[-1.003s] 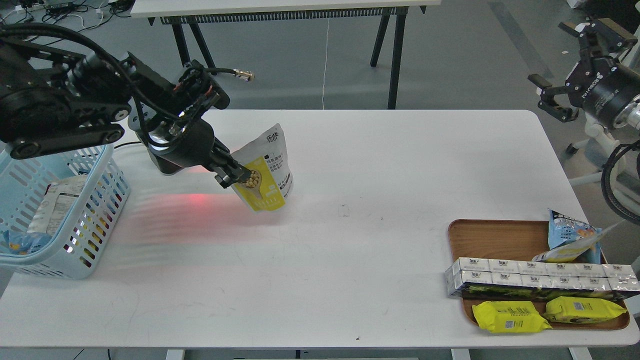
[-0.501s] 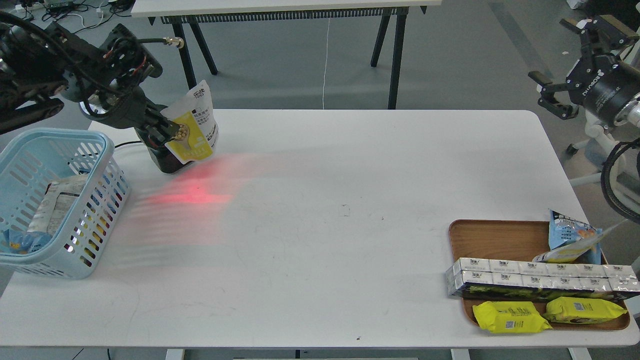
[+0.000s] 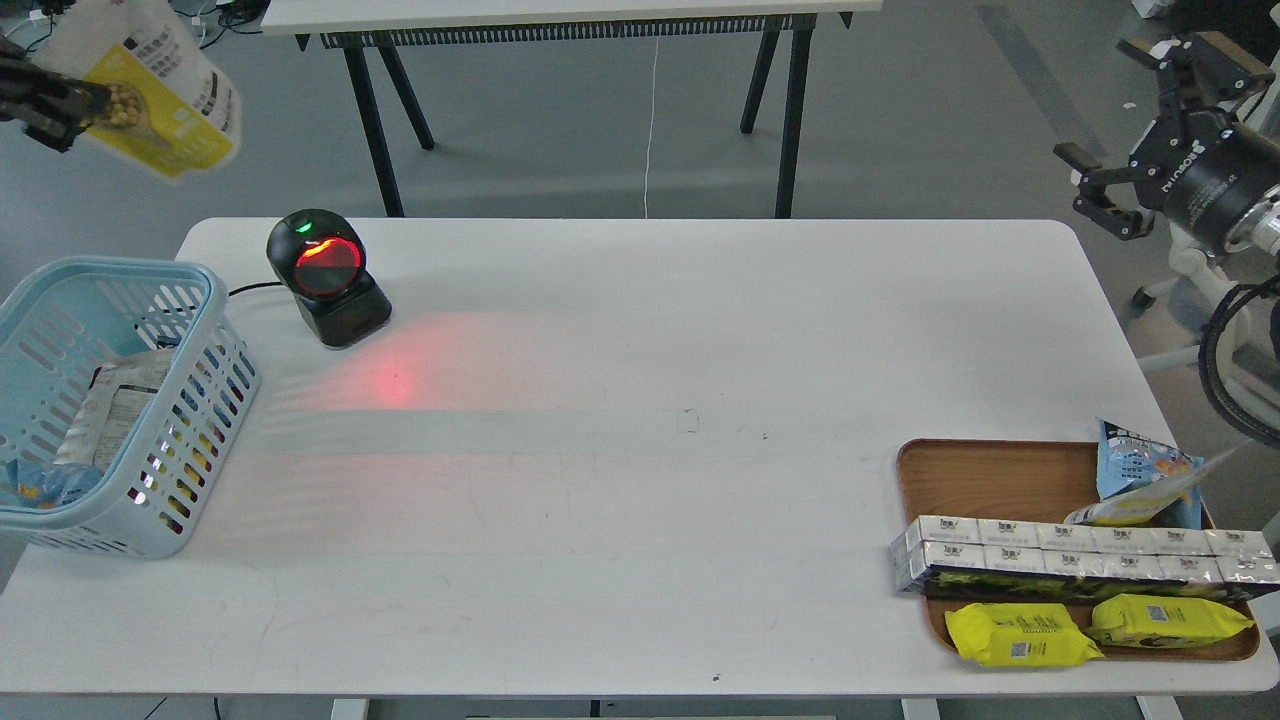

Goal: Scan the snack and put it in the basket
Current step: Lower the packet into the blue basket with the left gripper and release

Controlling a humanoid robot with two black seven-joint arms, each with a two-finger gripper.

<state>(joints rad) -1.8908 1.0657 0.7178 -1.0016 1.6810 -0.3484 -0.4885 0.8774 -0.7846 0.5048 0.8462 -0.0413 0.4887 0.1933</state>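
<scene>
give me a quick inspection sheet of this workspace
surface: white table, red scanner glow near its left end
job's things: snack held high at top left, off the table; basket at left edge, packets inside
clutter: scanner; wooden tray with white cartons, yellow packets, blue bag
grippers: left end effector shut on snack; right end effector raised at right, open
cables: scanner cable running towards the basket
surroundings: second table behind, grey floor

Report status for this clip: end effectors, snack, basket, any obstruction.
Left end effector shut on snack, held high beyond the table's far-left corner. Right end effector open, empty, off to the side. Basket holds other packets; nothing blocks it.
</scene>
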